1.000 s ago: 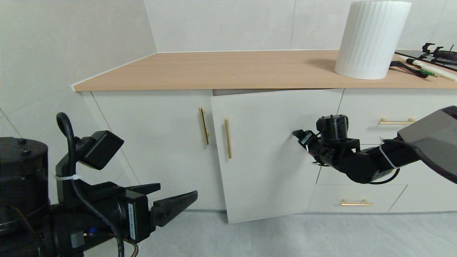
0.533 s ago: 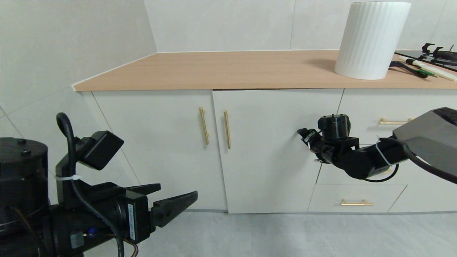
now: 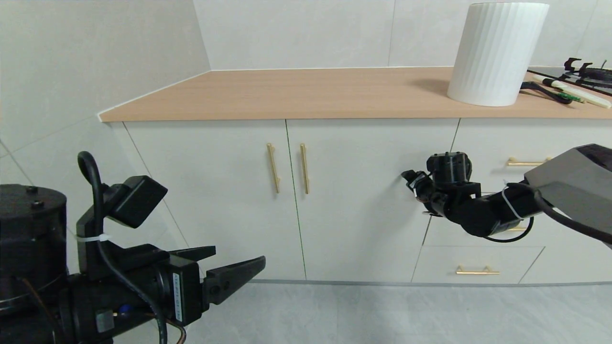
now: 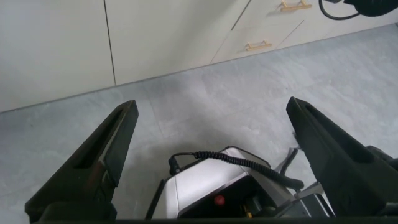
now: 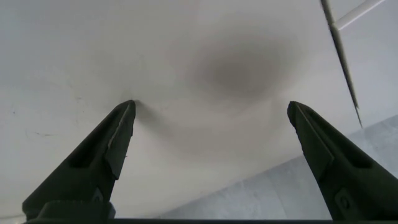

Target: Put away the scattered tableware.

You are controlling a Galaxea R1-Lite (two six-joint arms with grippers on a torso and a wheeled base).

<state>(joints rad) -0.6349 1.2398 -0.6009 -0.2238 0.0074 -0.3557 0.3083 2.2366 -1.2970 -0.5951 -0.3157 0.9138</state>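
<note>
Wood-grain worktop [image 3: 306, 93] is running across the upper half of the frame, its front edge sitting over two pale cabinet doors that are lying flush and shut, their slim gold handles [image 3: 288, 168] standing side by side at the centre seam. At the upper right a tall white ribbed container [image 3: 497, 52] is standing near the worktop's front edge, and the scattered utensils [image 3: 559, 91] are lying just behind it to the far right. Right of centre, the right gripper [image 3: 406, 176] is hanging at the face of the right-hand door [image 3: 363, 210], fingers [image 5: 102, 158] spread wide with nothing between them; whether the tips are touching the panel cannot be told. At the lower left the left gripper [image 3: 239, 255] is hovering well apart from the cabinets, fingers [image 4: 93, 165] also spread wide and holding nothing, with open grey floor [image 3: 382, 310] lying beneath. Drawers [image 3: 478, 263] with gold pulls are sitting at the lower right.
</note>
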